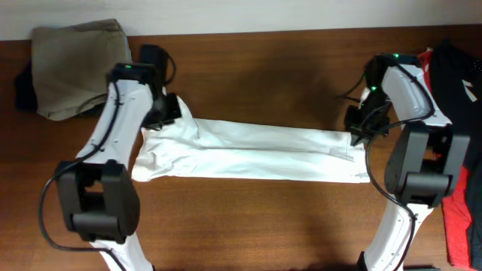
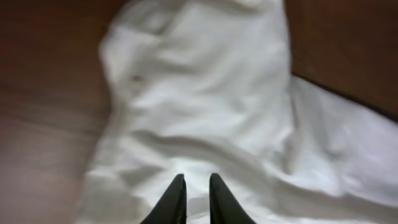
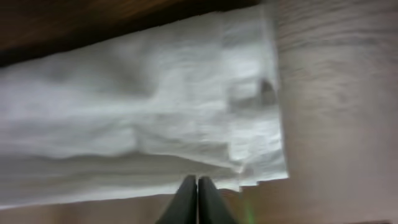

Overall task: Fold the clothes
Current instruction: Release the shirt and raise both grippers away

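White T-shirt (image 1: 256, 150) is lying folded into a long band across the middle of the worktop (image 1: 256, 75), running left to right. Left hand (image 2: 196, 182) is hanging over the band's wider left end, fingers standing a narrow slit apart with white cloth showing between them. Right hand (image 3: 196, 182) is sitting at the edge of the right end, fingers pressed together; cannot tell whether cloth is caught. A small dark mark (image 3: 267, 91) is showing near the hem, too blurred to read. Khaki garment (image 1: 75, 68) is lying at the far left, and red and black garments (image 1: 456, 211) are lying at the right edge.
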{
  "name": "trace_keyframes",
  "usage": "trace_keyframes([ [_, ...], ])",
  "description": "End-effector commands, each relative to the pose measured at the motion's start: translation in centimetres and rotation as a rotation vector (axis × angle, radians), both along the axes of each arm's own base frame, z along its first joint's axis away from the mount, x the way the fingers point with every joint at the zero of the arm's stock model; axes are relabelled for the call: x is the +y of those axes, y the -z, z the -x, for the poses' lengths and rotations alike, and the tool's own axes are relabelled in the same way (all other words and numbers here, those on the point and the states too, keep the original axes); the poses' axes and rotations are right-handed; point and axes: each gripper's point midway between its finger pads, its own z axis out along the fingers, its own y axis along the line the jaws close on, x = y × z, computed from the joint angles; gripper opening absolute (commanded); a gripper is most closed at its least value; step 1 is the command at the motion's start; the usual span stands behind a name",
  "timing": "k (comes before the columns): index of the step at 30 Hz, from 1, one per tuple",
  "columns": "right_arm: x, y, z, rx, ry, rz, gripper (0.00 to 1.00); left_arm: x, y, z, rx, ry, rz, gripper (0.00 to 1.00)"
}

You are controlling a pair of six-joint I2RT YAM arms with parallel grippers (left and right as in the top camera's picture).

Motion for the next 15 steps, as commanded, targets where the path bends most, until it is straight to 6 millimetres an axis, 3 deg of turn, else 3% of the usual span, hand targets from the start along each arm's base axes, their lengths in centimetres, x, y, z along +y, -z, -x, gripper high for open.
trace_keyframes([
  [1, 2.7, -0.5, -0.3, -0.030, -0.089, -0.015, 0.04, -2.3, 5.9, 1.8, 0.146, 0.077, 0.066, 0.11],
  [4, 3.3, 0.7, -0.1, -0.027, -0.070, -0.007, 0.04, -1.6, 8.3, 2.3, 0.210, 0.061, 0.054, 0.07],
  [8, 2.7, 4.0, 1.3, -0.006, -0.052, -0.007, 0.04, 0.3, 10.4, 2.7, 0.262, 0.020, 0.035, 0.05],
  [13, 1.3, 6.5, 2.4, -0.001, -0.010, 0.007, 0.04, 3.4, 11.1, 2.6, 0.275, -0.054, 0.020, 0.06],
  [15, 0.5, 6.6, 2.3, -0.007, -0.016, 0.055, 0.04, 6.4, 11.0, 2.9, 0.277, -0.146, -0.069, 0.08],
])
